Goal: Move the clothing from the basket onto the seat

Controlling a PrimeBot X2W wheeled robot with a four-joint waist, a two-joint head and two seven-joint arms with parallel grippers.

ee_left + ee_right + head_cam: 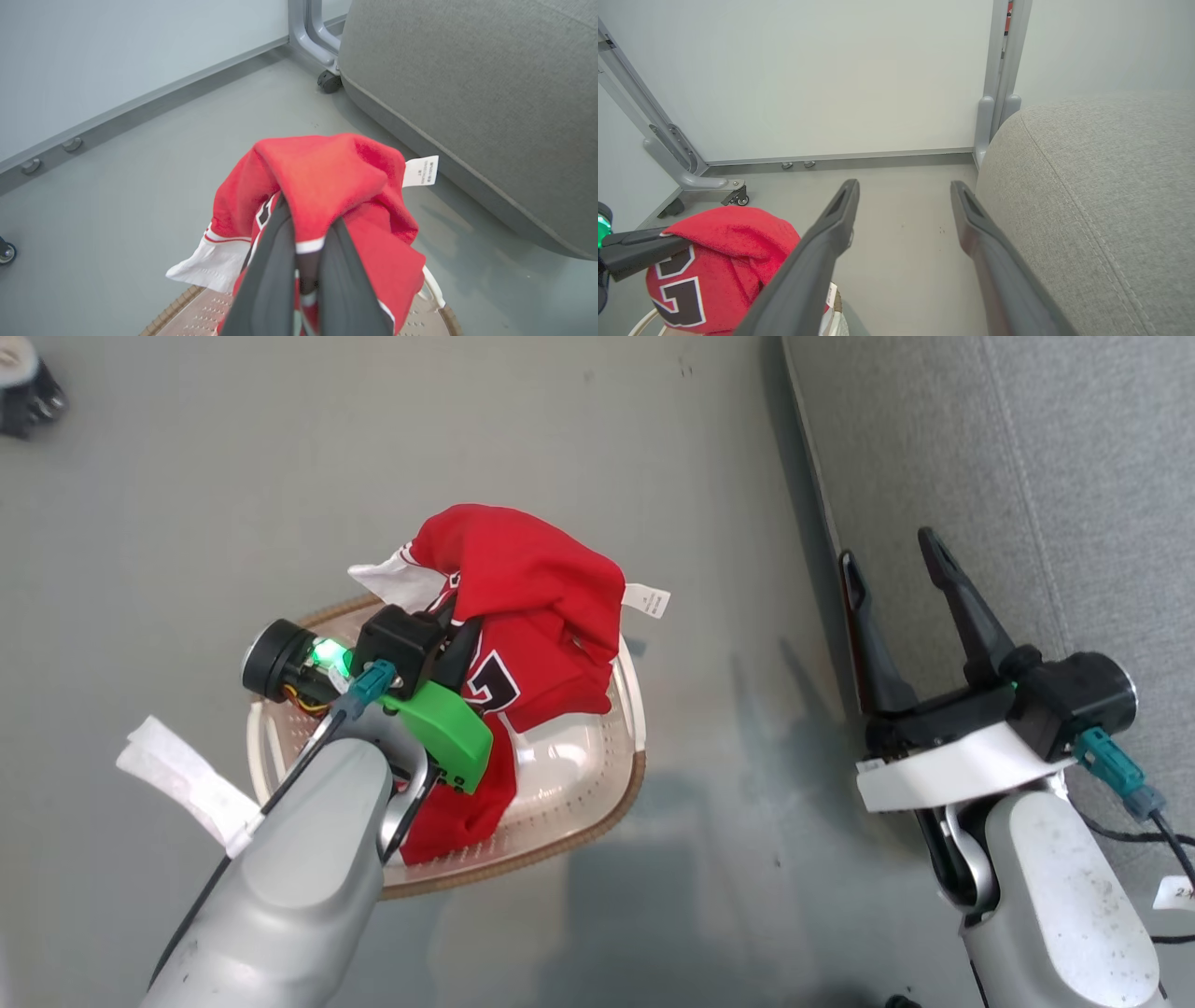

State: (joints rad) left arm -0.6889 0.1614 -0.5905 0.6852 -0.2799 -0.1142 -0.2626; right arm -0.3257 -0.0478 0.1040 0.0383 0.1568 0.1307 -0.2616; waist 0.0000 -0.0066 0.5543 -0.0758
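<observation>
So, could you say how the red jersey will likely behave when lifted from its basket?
Probably floppy: the jersey drapes in folds over the left gripper. Likely light, held by one pinch. Trailing cloth may catch the basket rim.

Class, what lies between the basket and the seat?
Only bare grey floor, seen in the head view between the basket and seat.

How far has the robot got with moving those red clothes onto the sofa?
Done: the left gripper is shut on the clothing, bunched above the basket. In hand: the lift, since its lower end hangs inside the basket. Left: carrying it to the seat, where none rests yet. The right gripper is open beside the seat.
</observation>
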